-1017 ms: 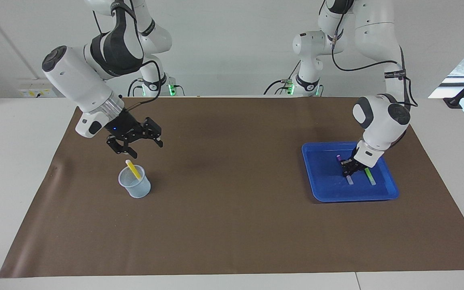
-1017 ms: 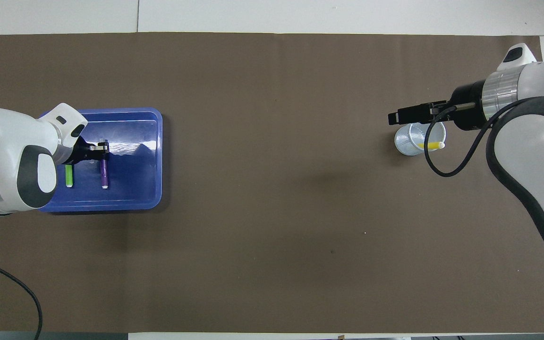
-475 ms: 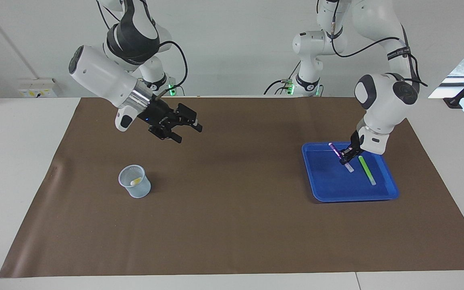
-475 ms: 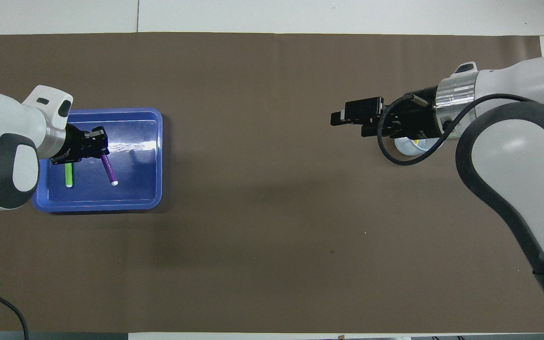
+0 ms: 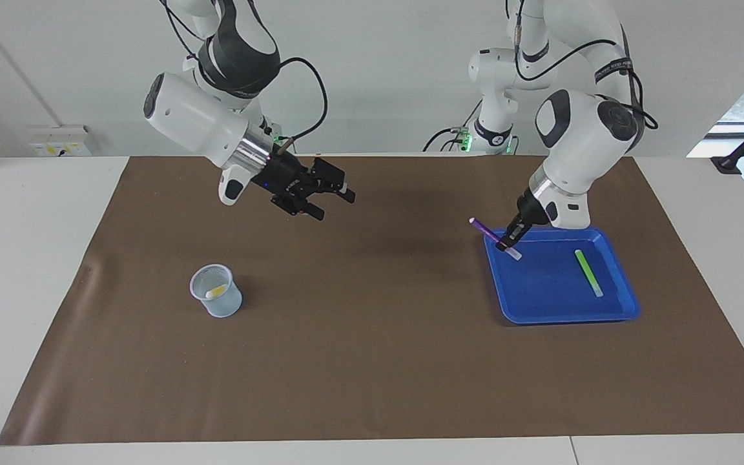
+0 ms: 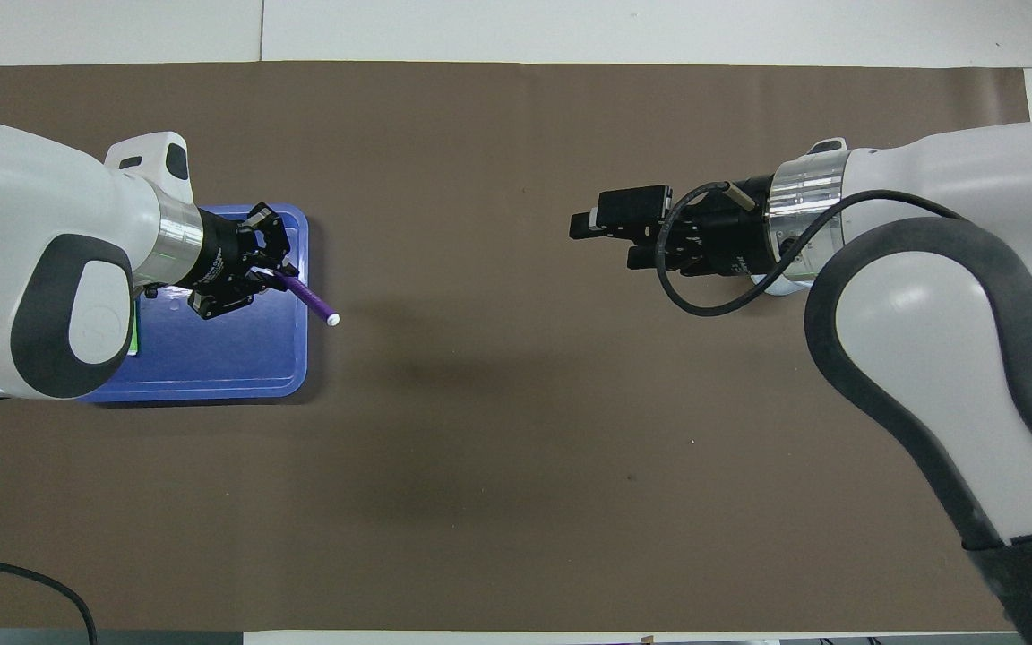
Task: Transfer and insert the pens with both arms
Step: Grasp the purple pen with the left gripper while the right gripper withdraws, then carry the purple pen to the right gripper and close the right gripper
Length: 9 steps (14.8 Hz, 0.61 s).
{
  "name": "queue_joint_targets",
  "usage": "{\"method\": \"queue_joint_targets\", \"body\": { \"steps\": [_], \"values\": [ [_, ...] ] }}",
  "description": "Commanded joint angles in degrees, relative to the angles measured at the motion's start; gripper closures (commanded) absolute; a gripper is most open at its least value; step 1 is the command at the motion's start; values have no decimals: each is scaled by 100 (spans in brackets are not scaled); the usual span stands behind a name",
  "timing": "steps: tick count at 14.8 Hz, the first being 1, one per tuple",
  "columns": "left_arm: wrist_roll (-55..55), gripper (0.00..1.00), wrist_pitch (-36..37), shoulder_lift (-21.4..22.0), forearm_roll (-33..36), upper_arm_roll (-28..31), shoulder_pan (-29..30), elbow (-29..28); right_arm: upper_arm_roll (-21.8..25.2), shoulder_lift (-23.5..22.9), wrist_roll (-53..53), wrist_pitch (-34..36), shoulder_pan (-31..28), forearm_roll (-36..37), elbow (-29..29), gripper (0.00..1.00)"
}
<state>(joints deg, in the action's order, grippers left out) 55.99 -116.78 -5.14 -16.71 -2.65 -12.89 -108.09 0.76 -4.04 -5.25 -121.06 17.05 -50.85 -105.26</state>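
One yellow pen point(image 5: 217, 291) in cup point(image 5: 216, 300) – facing view only, left claw point(image 6: 279, 269) gripping purple pen point(image 6: 310, 301)

We are in a robotics lab: two large white jointed robot arms point(image 5: 204, 123) point(image 5: 578, 123) with black cables stand bolted at the edge of a plain white counter point(image 5: 30, 258), a flat brown paper mat point(image 5: 372, 361) covers its middle, bare white walls point(image 5: 385, 71) rise above, and green status lights point(image 5: 273, 140) glow at the arms' bases.
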Motion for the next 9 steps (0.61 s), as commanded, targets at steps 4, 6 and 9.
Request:
{"method": "queue_joint_targets", "body": {
  "steps": [4, 6, 9],
  "values": [
    [886, 100, 130, 48, -912, 54, -451, 455, -23, 316, 1128, -1050, 334, -1636, -1022, 0],
    [1019, 100, 103, 31, -1044, 37, -626, 587, -32, 316, 1114, -1260, 491, -1902, -1111, 0],
    [1623, 100, -448, -13, -1247, 28, -942, 605, -32, 325, 582, -1516, 764, -2061, -1190, 0]
  ]
}}
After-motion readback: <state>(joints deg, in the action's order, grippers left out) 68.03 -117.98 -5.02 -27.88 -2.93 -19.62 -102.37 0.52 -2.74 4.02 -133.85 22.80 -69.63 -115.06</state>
